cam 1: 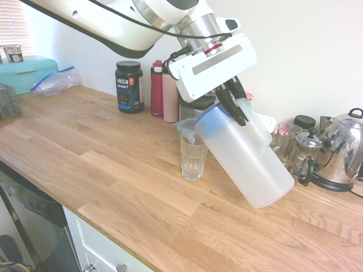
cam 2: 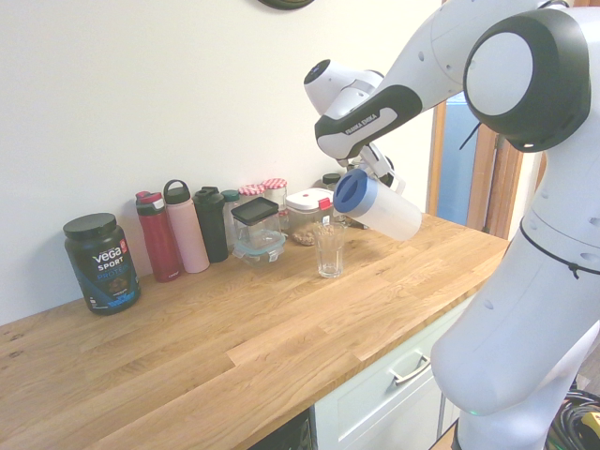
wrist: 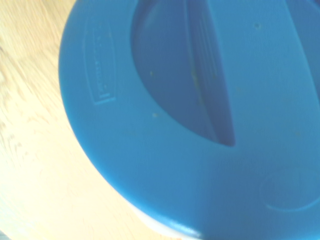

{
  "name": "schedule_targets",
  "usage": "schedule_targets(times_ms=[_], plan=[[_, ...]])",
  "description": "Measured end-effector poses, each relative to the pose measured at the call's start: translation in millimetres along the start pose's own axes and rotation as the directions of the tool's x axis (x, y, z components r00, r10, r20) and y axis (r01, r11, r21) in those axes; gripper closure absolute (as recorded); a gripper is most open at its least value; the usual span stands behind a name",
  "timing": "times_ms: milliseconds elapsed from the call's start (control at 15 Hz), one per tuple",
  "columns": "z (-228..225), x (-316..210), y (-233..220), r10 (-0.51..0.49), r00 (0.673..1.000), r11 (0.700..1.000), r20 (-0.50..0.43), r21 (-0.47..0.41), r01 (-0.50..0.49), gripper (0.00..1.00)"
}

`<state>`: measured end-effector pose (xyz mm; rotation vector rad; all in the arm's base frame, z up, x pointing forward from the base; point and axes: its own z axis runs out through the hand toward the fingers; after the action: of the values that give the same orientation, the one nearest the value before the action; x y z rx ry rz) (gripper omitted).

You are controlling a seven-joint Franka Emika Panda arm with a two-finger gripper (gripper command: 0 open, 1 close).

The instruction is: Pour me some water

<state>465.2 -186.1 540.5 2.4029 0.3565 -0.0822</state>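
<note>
The ribbed drinking glass (cam 1: 193, 156) stands mid-worktop (cam 1: 113, 170), back from the front edge. Just above it, the gripper (cam 1: 235, 105) has its jaws clamped on the handle of the frosted jug (cam 1: 247, 158), tilted with its blue lid (cam 1: 209, 122) at the glass rim. A misaligned spout could spill onto the wood. Any water inside cannot be made out; the kettle (cam 1: 340, 150) sits at the far edge.
</note>
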Motion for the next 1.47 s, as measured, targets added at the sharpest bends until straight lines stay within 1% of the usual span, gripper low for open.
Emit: schedule_targets(times_ms=[200, 600, 733, 867, 1067, 1267, 1333, 1467], plan=[[5, -1, -8, -0.015, 1.000, 1.000, 0.003, -0.023, 0.015, 1.00], [6, -8, -15, -0.018, 1.000, 0.999, -0.003, -0.037, 0.018, 1.00], [5, -9, -14, -0.009, 1.000, 0.999, -0.009, -0.036, 0.008, 1.00], [-3, -15, -6, 0.028, 0.999, 0.999, -0.033, -0.016, -0.028, 1.00], [-39, -34, 26, 0.108, 0.988, 0.993, -0.109, 0.057, -0.102, 1.00], [-91, -65, 64, 0.186, 0.965, 0.974, -0.185, 0.165, -0.156, 1.00], [-110, -73, 73, 0.220, 0.953, 0.962, -0.206, 0.208, -0.177, 1.00], [-147, -83, 82, 0.289, 0.929, 0.922, -0.230, 0.328, -0.206, 1.00]])
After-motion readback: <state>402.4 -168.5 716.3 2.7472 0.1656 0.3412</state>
